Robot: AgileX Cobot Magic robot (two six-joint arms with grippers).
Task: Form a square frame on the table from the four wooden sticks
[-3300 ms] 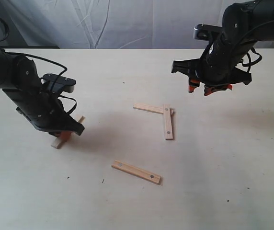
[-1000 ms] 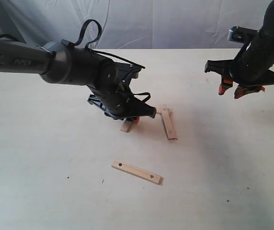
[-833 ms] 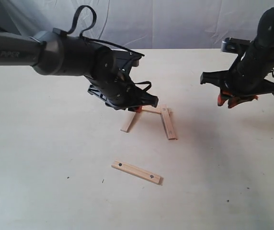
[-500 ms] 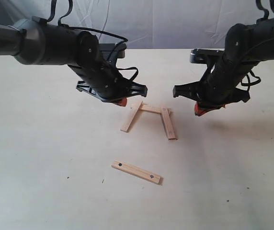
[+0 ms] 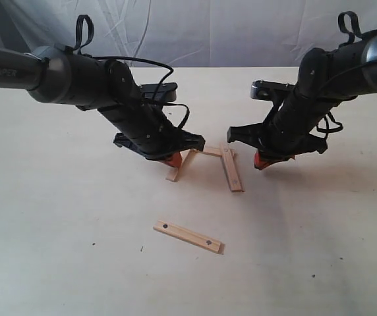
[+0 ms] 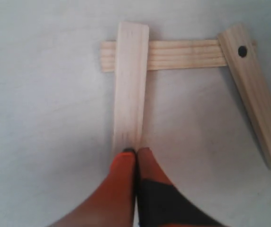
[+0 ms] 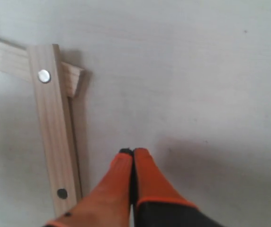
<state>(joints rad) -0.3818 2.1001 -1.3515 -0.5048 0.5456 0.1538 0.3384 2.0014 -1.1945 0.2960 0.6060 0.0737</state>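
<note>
Three wooden sticks form an open U on the table (image 5: pixel 57 250). A plain stick (image 5: pixel 208 151) (image 6: pixel 183 54) lies at the far side. A dotted stick (image 5: pixel 231 170) (image 6: pixel 256 94) (image 7: pixel 55 137) rests on its right end. Another plain stick (image 5: pixel 180 166) (image 6: pixel 130 85) crosses its left end. My left gripper (image 5: pixel 172 158) (image 6: pixel 135 151) is shut, its tips touching this stick's near end without holding it. My right gripper (image 5: pixel 261 161) (image 7: pixel 132 152) is shut and empty, low beside the dotted stick, on its right. A second dotted stick (image 5: pixel 187 236) lies alone nearer the front.
Pale cloth hangs behind the table's far edge (image 5: pixel 195 67). Both dark arms lean in over the middle of the table, the left arm (image 5: pixel 76 79) from the left and the right arm (image 5: pixel 347 66) from the right. A few dark specks (image 5: pixel 141 248) dot the tabletop.
The left gripper carried the plain stick from the left, laid it across the far stick, let go, then dropped shut to its near end. The right gripper came in and down beside the dotted stick.
</note>
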